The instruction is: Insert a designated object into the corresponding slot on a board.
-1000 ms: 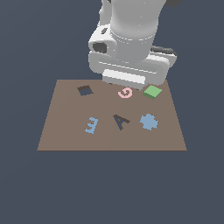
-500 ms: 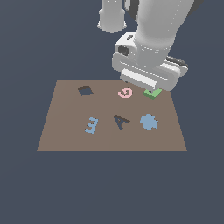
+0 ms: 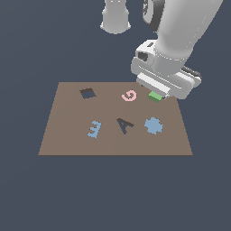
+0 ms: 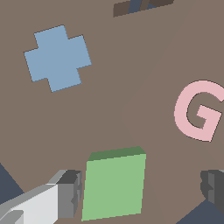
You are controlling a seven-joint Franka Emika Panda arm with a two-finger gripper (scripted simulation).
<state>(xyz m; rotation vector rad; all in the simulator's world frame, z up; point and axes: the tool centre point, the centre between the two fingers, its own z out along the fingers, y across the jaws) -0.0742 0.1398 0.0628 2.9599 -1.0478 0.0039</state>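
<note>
The light-green square block [image 3: 154, 96] lies flat on the brown board [image 3: 67, 135] near its far corner on the exterior view's right, partly hidden under the arm's hand [image 3: 164, 76]. In the wrist view the block [image 4: 114, 186] sits between my gripper's [image 4: 141, 189] spread fingers [image 4: 70, 192]. It is close to one finger, with a wide gap to the other. The gripper is open and low over the board. The dark square slot [image 3: 88, 93] is at the far corner on the exterior view's left, well away from the block.
On the board lie a pink "G" [image 3: 129, 95] beside the block, a dark "A"-shaped slot, a blue "E" [image 3: 94, 129] and a blue cross piece [image 3: 153, 125]. The wrist view shows the "G" [image 4: 199, 109] and the blue piece [image 4: 57, 57].
The arm has swung to the exterior view's right and come down over the green block, which it now straddles and partly hides. The pieces on the board have not moved.
</note>
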